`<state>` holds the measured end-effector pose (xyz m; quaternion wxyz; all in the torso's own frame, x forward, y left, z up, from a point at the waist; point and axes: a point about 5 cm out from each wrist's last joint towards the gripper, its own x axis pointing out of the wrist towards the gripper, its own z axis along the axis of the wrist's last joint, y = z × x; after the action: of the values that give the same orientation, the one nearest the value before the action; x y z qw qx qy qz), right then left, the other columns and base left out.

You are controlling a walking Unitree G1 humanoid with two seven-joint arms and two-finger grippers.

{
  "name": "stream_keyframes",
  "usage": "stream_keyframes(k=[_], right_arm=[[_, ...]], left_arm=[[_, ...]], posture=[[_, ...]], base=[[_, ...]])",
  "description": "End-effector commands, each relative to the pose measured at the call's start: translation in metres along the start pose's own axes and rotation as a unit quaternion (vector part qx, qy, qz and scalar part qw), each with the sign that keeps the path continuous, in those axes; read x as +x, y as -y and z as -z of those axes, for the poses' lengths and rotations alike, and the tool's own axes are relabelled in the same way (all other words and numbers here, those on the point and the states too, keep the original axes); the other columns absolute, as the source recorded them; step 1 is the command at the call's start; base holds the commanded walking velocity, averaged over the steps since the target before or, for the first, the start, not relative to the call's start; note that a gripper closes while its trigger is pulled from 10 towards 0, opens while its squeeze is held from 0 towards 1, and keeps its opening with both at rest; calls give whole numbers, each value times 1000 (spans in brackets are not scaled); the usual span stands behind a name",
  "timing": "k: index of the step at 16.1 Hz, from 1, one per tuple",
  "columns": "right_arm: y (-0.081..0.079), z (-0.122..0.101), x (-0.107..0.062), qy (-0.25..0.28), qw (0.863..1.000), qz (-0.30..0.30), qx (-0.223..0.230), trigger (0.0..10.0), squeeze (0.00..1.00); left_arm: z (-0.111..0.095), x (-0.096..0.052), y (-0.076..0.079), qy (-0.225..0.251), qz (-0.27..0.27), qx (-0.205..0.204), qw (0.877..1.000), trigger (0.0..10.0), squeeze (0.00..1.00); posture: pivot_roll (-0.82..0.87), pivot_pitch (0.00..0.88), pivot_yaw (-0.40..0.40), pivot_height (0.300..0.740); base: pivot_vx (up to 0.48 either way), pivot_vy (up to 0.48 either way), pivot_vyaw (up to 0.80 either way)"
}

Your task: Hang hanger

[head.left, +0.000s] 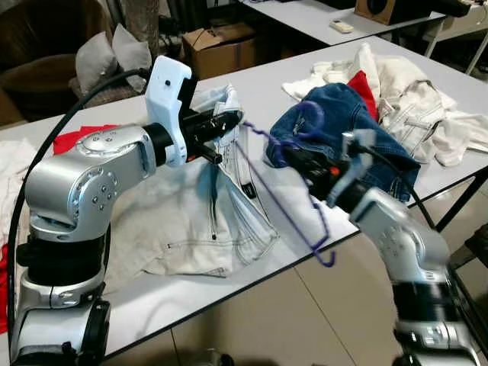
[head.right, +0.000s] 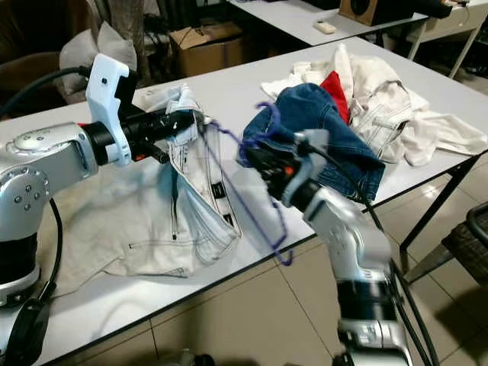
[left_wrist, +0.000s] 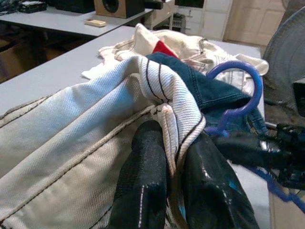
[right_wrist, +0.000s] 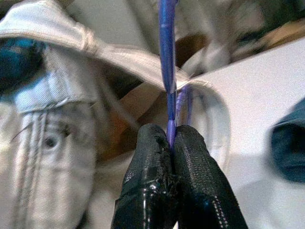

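Table edge: the near edge of the grey table (head.left: 252, 91) runs just under the right gripper (head.left: 293, 158), with open tiled floor (head.left: 305, 320) below it; the lower corner of the hanger hangs out past that edge over the floor
Left gripper (head.left: 225, 128): jaws closed on a fold of the pale denim garment (head.left: 206, 221), lifting its hem off the table; in the left wrist view the cloth is pinched between the two black fingers (left_wrist: 147, 167)
Right gripper: jaws closed on the thin wire of the purple hanger (head.left: 286, 194); in the right wrist view the wire rises straight from between the pressed fingertips (right_wrist: 190, 157)
Hanger position: between the two grippers, tilted, its upper arm reaching to just beside the left jaws and the lifted hem, its hook (left_wrist: 238, 95) curling up over the right jaws
Hanger look: slim purple wire, roughly triangular, with a rounded hook; slightly blurred in the head views
Room between jaws: a small gap, crossed by the hanger wire
Beyond the right jaws: blue jeans (head.left: 351, 126) bunched on the table, touching a heap of white and red clothes (head.left: 404, 91)
Beyond the left jaws: bare tabletop, then a cardboard box (head.left: 221, 46) on the floor
Far: a second table (head.left: 320, 15) with a wooden speaker (left_wrist: 119, 7)
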<state>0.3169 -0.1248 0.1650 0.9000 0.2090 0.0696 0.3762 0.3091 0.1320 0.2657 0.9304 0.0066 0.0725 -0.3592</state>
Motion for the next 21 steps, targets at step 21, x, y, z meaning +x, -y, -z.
stream_keyframes(k=[21], right_arm=[[-18,53,91,-6,983,113,142,10000,0]], left_arm=[[-53,15,30,112,168,-149,968,0,0]], posture=[[-24,0,119,740]], base=[[0,0,0]])
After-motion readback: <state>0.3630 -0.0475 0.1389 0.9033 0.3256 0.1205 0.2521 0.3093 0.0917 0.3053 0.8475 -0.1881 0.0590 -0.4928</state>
